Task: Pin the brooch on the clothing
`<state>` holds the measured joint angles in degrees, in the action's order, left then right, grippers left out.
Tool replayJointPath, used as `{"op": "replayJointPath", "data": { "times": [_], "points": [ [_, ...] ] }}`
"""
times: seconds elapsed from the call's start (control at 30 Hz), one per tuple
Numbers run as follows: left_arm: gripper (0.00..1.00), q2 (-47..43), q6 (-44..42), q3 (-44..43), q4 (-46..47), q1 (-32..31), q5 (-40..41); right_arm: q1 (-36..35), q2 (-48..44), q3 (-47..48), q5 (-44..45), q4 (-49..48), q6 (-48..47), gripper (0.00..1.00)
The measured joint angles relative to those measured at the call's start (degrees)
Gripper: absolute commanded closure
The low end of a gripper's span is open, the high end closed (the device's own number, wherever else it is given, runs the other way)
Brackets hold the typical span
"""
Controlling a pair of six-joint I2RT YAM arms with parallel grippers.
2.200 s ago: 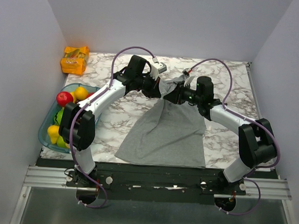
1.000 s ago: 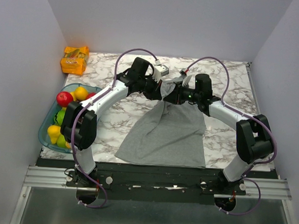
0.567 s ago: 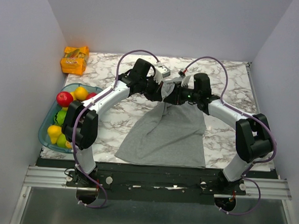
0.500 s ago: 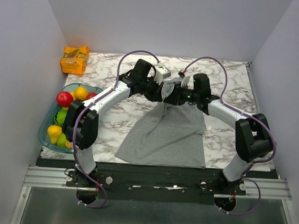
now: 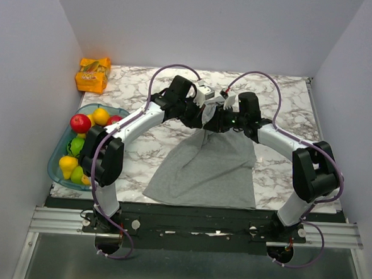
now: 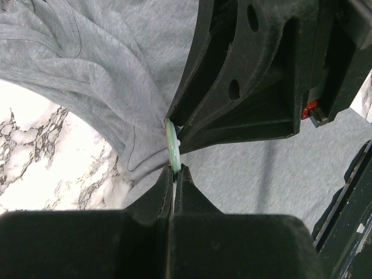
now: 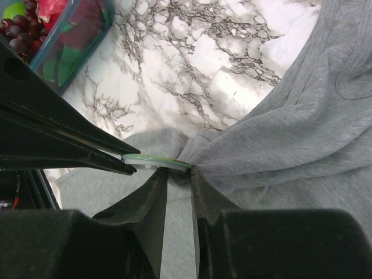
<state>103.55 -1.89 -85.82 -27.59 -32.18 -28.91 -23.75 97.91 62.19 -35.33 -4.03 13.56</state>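
The brooch [image 6: 171, 139] shows edge-on as a thin green-and-white disc, and my left gripper [image 6: 175, 170] is shut on its rim. The grey clothing [image 5: 209, 166] lies on the marble table, its upper part lifted and bunched where both grippers meet. In the right wrist view the brooch [image 7: 156, 161] lies flat against a pinched fold of clothing [image 7: 302, 133]. My right gripper [image 7: 179, 173] is slightly open at that fold just under the disc. The left fingers [image 7: 70, 145] reach in from the left. From above, the left gripper [image 5: 200, 115] and right gripper [image 5: 215, 120] are tip to tip, hiding the brooch.
A clear blue bin [image 5: 57, 163] of fruit stands at the table's left edge, also in the right wrist view's top-left corner as a bin [image 7: 72, 38]. An orange packet [image 5: 93, 74] lies at the far left corner. White walls enclose three sides.
Both wrists have moved slightly lower, with the top of the clothing still bunched. Neither grip has changed.
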Motion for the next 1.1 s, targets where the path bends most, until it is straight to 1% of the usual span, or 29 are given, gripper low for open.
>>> {"op": "replayJointPath", "data": {
  "times": [0.17,0.47,0.57,0.6,0.7,0.8,0.97,1.1],
  "points": [
    [1.0,0.0,0.22,0.0,0.0,-0.46,1.55,-0.17,0.0,0.0,0.61,0.07,-0.13,0.7],
    [1.0,0.0,0.35,0.0,0.02,-0.5,2.21,-0.26,0.0,-0.07,0.87,0.0,-0.11,0.64],
    [1.0,0.0,1.25,0.0,0.0,-0.5,2.4,-0.59,-0.42,-0.79,1.4,-0.59,-0.02,0.58],
    [1.0,0.0,1.42,0.0,0.0,-0.5,2.38,-0.72,-0.9,-1.42,1.7,-1.07,0.13,0.5],
    [1.0,0.0,1.7,0.0,0.22,-0.52,1.79,-0.85,-3.61,-4.39,2.27,-2.56,0.94,0.44],
    [1.0,0.0,1.9,0.0,0.57,-0.52,0.48,-0.76,-6.75,-7.08,2.1,-3.8,1.64,0.41],
    [1.0,0.0,1.88,0.0,0.68,0.0,-0.98,0.13,-11.1,-10.19,0.94,-5.9,1.86,0.39],
    [1.0,0.0,1.49,0.0,0.83,1.09,-2.43,1.88,-12.87,-13.0,-0.37,-8.28,2.43,0.39]
  ]
}}
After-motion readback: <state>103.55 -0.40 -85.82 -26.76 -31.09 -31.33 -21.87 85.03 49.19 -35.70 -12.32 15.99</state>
